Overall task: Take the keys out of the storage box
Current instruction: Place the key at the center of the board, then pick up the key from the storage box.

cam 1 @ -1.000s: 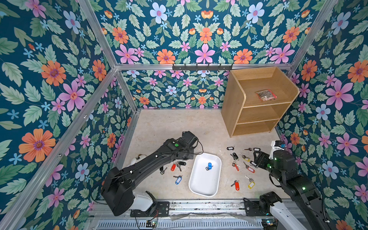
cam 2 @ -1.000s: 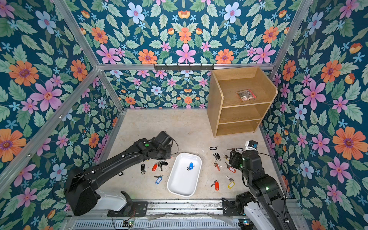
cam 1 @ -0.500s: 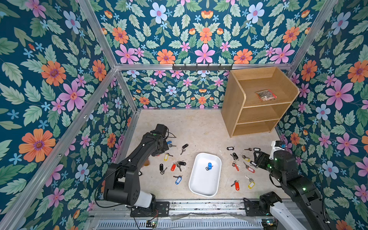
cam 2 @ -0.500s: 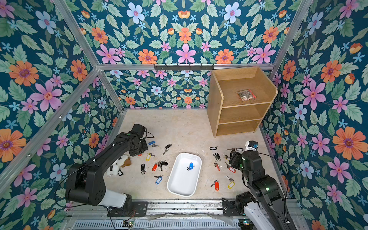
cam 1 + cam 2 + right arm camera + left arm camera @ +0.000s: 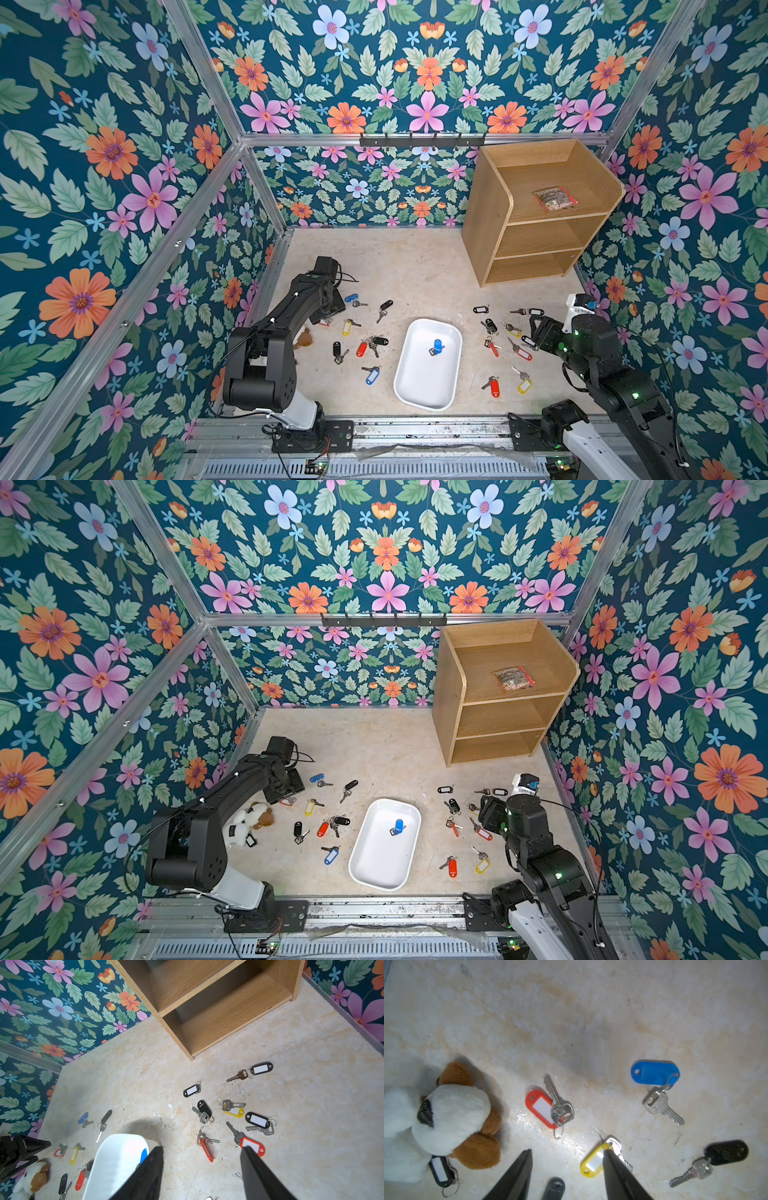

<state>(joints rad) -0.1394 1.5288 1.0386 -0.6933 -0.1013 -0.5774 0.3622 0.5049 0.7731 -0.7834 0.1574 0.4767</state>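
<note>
Left hand (image 5: 567,1150) gapes above mottled beige floor (image 5: 571,1022) between floral walls (image 5: 124,166).

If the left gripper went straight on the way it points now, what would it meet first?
Most likely bare table, between the red-tagged key and the yellow-tagged key. The open left gripper aims at that gap, though the red-tagged key lies close and depth is unclear.

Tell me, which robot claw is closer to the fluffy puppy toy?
Left. The left gripper hovers open right next to the plush puppy. The right gripper is far off on the other side of the white tray.
</note>
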